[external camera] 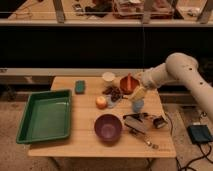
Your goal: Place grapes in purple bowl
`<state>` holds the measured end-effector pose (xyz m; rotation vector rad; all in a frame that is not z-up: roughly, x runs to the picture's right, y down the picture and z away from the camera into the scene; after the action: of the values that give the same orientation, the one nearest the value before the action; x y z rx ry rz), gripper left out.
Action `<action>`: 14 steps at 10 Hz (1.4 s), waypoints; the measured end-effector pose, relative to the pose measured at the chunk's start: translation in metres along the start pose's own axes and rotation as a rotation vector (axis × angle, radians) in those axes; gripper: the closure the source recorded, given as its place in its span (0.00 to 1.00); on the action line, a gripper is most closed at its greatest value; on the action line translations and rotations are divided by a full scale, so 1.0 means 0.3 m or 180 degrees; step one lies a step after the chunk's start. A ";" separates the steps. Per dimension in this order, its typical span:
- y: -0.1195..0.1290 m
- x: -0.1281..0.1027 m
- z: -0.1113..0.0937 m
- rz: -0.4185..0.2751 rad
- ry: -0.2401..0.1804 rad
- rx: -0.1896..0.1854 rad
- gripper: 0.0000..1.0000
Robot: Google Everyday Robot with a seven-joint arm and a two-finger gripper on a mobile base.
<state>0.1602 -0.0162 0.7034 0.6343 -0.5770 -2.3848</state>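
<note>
The grapes (115, 92) lie as a dark bumpy cluster at the middle back of the wooden table (85, 140). The purple bowl (108, 127) stands upright nearer the front edge, below the grapes and apart from them. My white arm reaches in from the right. My gripper (129, 87) hangs high just right of the grapes, over the orange-red bowl (125, 82), which it partly hides.
An orange fruit (101, 102) sits left of the grapes. A white cup (108, 77) and a green sponge (80, 86) are at the back. A green tray (45, 116) is at left. A blue cup (137, 105) and dark tools (138, 121) are at right.
</note>
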 end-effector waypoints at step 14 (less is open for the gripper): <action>0.322 -0.007 0.129 0.3041 0.0075 -0.1663 0.20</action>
<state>0.1820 -0.0754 0.7860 0.0913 -0.1497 -1.5077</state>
